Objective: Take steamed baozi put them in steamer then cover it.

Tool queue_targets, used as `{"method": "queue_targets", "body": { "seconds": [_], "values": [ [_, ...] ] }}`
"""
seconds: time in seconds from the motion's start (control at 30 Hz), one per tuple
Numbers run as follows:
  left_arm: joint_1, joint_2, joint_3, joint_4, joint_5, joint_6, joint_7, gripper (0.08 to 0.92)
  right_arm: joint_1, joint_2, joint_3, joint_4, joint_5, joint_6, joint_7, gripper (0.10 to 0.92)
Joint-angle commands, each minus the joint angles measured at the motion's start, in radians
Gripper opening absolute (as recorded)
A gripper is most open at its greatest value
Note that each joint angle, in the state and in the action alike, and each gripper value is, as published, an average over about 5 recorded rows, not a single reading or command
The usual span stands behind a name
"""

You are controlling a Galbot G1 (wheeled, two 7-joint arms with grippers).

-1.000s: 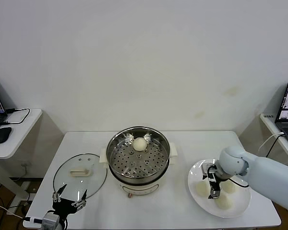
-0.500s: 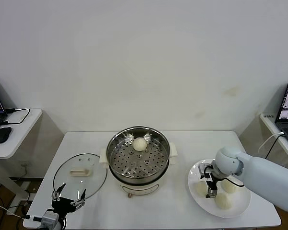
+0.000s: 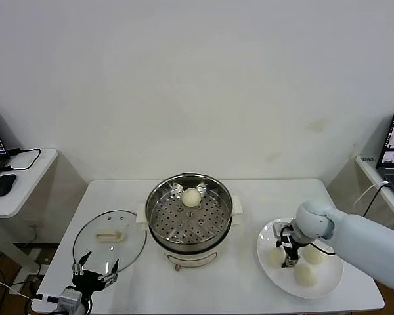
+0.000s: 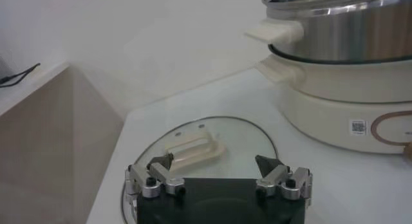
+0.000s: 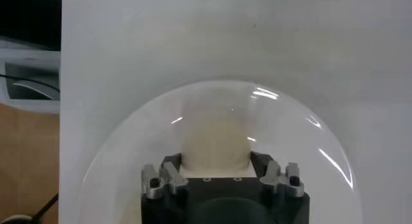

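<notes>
Right pincer clamped on a baozi on the plate.

Fingers pressed against both sides of that bun in the right wrist view, over the white plate at the desk's right side; two more baozi just beside it on the same plate. One baozi already inside the steamer, on the perforated tray toward the far rim, steamer at mid-desk and uncovered. Cover flat on the desk just left of the steamer, handle up. Left pincer parked low at the desk's near left edge, just short of the cover, fingers spread wide and gripping nothing.
</notes>
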Motion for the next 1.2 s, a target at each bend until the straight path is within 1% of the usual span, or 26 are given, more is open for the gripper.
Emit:
{"method": "queue_targets", "body": {
  "seconds": [0.03, 0.17, 0.27, 0.47, 0.7, 0.9, 1.2],
  "values": [
    [0.008, 0.0, 0.003, -0.008, 0.0, -0.002, -0.001, 0.823, 0.055, -0.058, 0.024, 0.03, 0.05, -0.002, -0.013, 0.614],
    [0.004, -0.002, 0.007, -0.008, 0.002, -0.004, -0.002, 0.823, 0.144, -0.089, 0.034, 0.05, 0.104, -0.003, -0.035, 0.611],
    [-0.003, -0.001, 0.007, -0.01, 0.008, -0.005, -0.004, 0.823, 0.302, -0.095, -0.034, 0.067, 0.17, -0.005, -0.057, 0.611],
    [-0.011, -0.009, 0.014, -0.021, 0.043, -0.015, -0.007, 0.823, 0.584, -0.04, -0.142, 0.093, 0.313, -0.027, -0.091, 0.611],
    [0.0, -0.015, 0.021, -0.036, 0.046, -0.016, -0.005, 0.823, 0.811, 0.148, -0.247, 0.054, 0.443, -0.048, -0.115, 0.611],
    [0.019, -0.016, 0.019, -0.058, 0.04, -0.021, -0.006, 0.823, 0.855, 0.334, -0.246, -0.028, 0.536, -0.095, -0.113, 0.611],
    [0.017, -0.013, -0.005, -0.074, 0.012, -0.025, -0.007, 0.823, 0.844, 0.6, -0.315, -0.159, 0.594, -0.137, -0.098, 0.611]
  ]
}}
